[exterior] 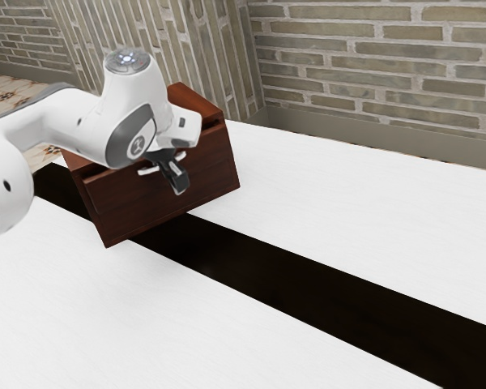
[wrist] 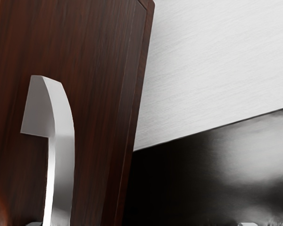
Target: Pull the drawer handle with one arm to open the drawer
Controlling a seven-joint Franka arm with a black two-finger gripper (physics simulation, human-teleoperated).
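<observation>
We have our gripper [exterior: 178, 186] right at the front of the drawer [exterior: 164, 204], which sits at the far end of the white table [exterior: 348, 211], on the black strip [exterior: 308, 284] that runs across it. The handle [exterior: 149, 171] shows as a pale bar on the front, to either side of the gripper in the exterior view. From the wrist, the handle [wrist: 58, 150] is a curved bar standing off the dark wood front [wrist: 94, 70], close under our hand. We cannot tell whether the gripper is spread or closed, nor whether it has the handle at all. The drawer looks shut or nearly so, so we judge the pull not yet done.

The main risk is pulling with no real hold. The handle seems to lie between the gripper's two sides, but they may not be closed on it, so a pull from here could slide off the bar and leave the drawer where it is.

A second risk is dragging the whole box. It sits askew to the strip, and a pull that is not square to the front could turn it or haul it off the strip.

A third risk is a partial catch on the curved end, which could slip free midway.
</observation>
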